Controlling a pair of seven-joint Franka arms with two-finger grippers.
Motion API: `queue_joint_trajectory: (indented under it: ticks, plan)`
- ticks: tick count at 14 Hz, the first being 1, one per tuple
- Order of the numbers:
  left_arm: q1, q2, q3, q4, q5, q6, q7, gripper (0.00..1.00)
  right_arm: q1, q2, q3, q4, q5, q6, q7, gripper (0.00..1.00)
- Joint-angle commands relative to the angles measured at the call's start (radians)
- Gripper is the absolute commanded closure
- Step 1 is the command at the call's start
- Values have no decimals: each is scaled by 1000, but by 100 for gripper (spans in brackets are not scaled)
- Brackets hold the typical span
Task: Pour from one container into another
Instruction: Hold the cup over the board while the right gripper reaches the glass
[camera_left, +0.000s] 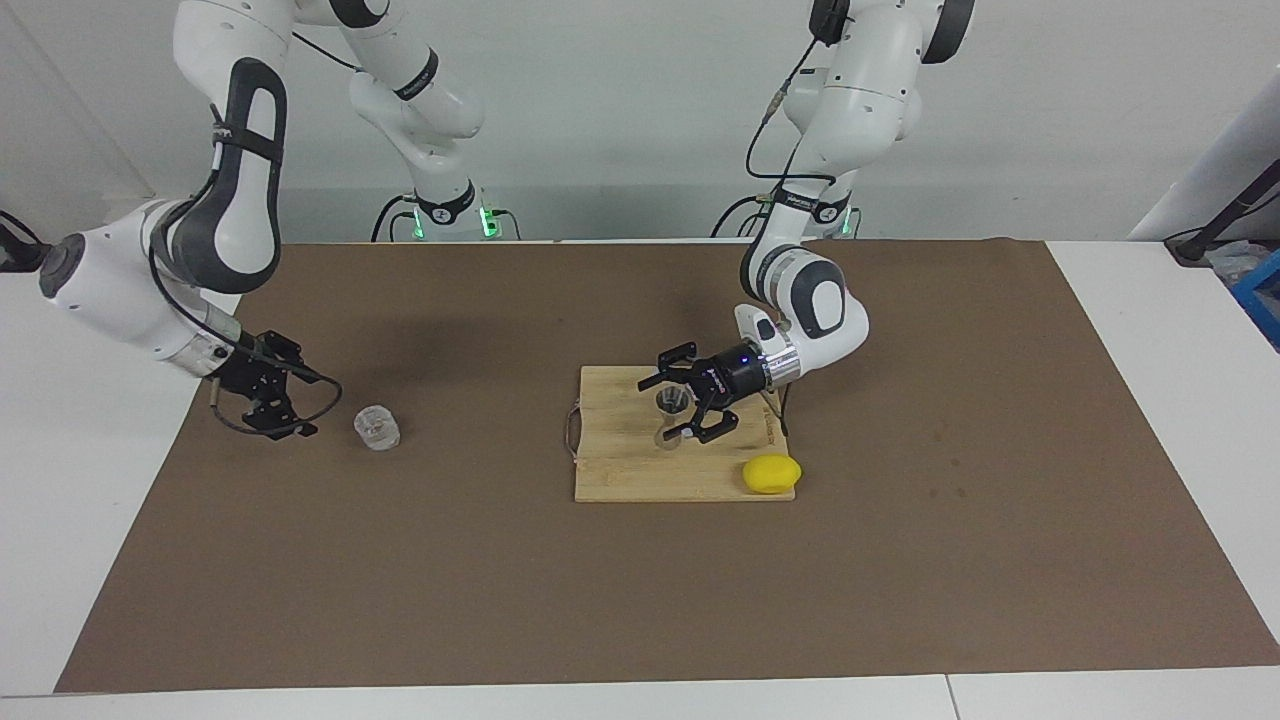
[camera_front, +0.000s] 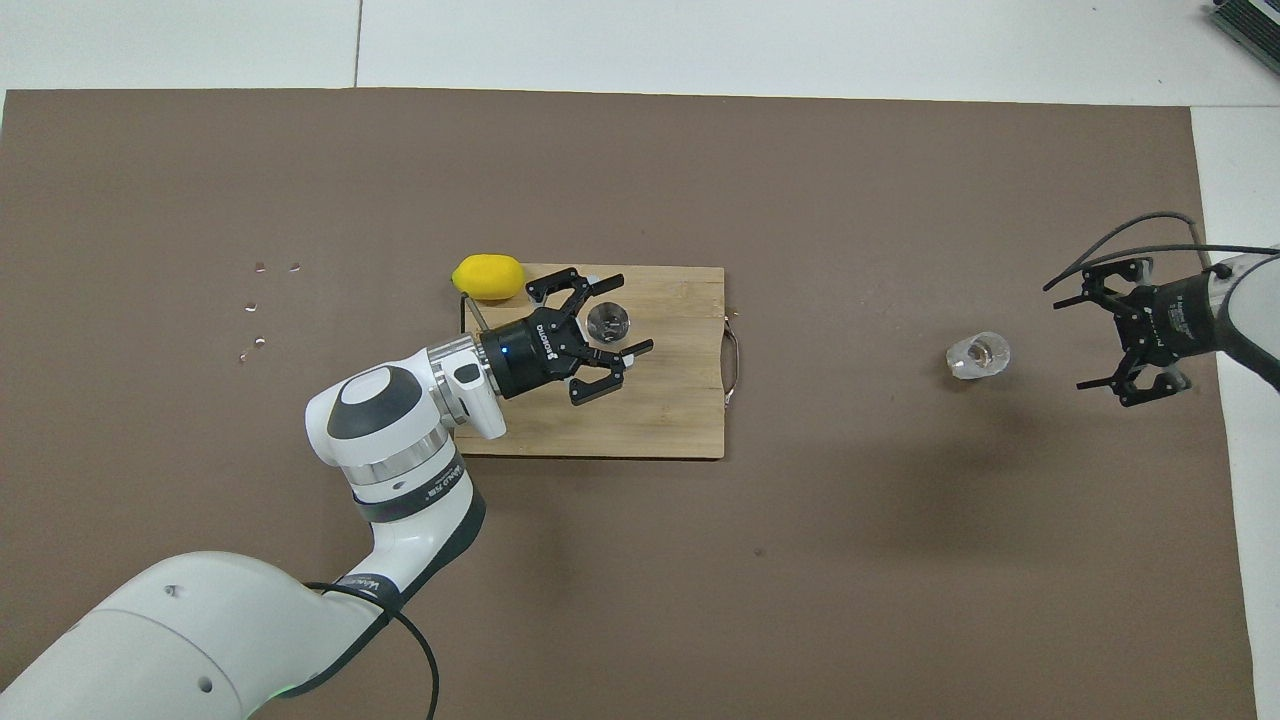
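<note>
The silver jigger (camera_left: 670, 412) (camera_front: 607, 321) stands upright on the wooden cutting board (camera_left: 625, 472) (camera_front: 675, 405). My left gripper (camera_left: 660, 408) (camera_front: 622, 316) is low over the board and open, one finger on each side of the jigger with a gap showing on both sides. The clear glass cup (camera_left: 377, 428) (camera_front: 978, 355) stands on the brown mat toward the right arm's end of the table. My right gripper (camera_left: 290, 392) (camera_front: 1090, 332) is open and low beside the cup, pointing at it from a short distance away, with nothing in it.
A yellow lemon (camera_left: 771, 473) (camera_front: 487, 277) lies at the board's corner, close to my left gripper. The board has a metal handle (camera_front: 733, 358) on the end facing the cup. A few small specks (camera_front: 258, 304) dot the mat (camera_left: 640, 600).
</note>
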Motion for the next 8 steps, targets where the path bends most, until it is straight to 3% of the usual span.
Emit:
queue_joint_trajectory:
  ticks: [1,8]
  plan:
    - [13,3,-1,4,-28,14,26,0,-15,84,7,33,58,14,-72,0]
    - [49,0,1,-19,-22,-34,26,0,3,191,13,68,139,3,-118,0]
